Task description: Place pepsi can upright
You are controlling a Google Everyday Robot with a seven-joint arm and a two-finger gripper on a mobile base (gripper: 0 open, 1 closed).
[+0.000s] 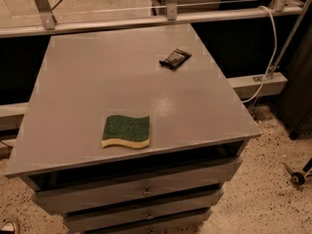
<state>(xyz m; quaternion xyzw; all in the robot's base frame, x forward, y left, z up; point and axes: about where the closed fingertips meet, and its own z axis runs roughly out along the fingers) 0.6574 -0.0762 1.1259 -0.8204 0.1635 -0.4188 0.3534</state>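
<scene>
The pepsi can is out of view; no blue can shows anywhere in the camera view. My gripper and arm are out of view as well. The grey table top (97,82) bears a green sponge (126,130) with a yellow underside near the front edge and a dark snack-bar wrapper (175,58) toward the back right.
The table has drawers (141,191) under its front edge. A metal rail (146,21) runs along the back. A white cable (265,57) hangs at the right beside a dark cabinet (300,101). Speckled floor lies to the right, with a caster wheel (297,178).
</scene>
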